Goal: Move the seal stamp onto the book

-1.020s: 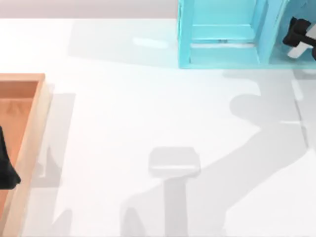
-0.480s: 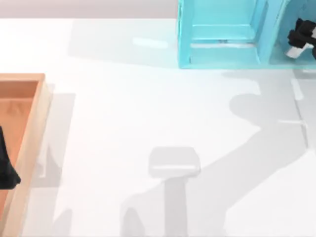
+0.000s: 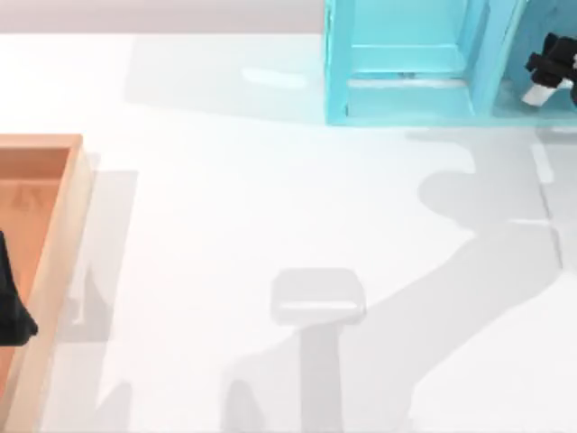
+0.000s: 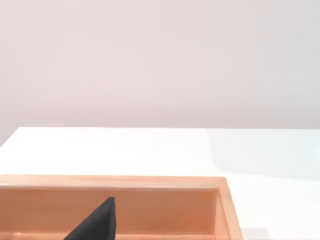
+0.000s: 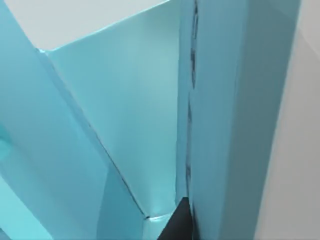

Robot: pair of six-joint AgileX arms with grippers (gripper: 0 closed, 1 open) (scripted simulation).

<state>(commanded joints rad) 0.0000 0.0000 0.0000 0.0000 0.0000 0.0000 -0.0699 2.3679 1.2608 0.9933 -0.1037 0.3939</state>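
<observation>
The seal stamp and the book are out of view. My right gripper [image 3: 550, 69] hangs at the far right of the top view, over the right compartment of the light-blue shelf unit [image 3: 406, 99]. The right wrist view looks closely at that shelf unit's [image 5: 125, 125] blue panels and inner corner, with a dark tip of the gripper at the picture's edge. My left gripper [image 3: 11, 311] is parked at the left edge of the table, over the wooden tray [image 3: 65, 225].
The wooden tray [image 4: 150, 182] has raised walls and runs along the table's left side. The shelf unit stands at the back right. Between them lies the white table [image 3: 252, 198], crossed by grey shadows of the arms.
My right gripper has drifted a little to the right beside the shelf unit, closer to the picture's edge. The left arm has not moved.
</observation>
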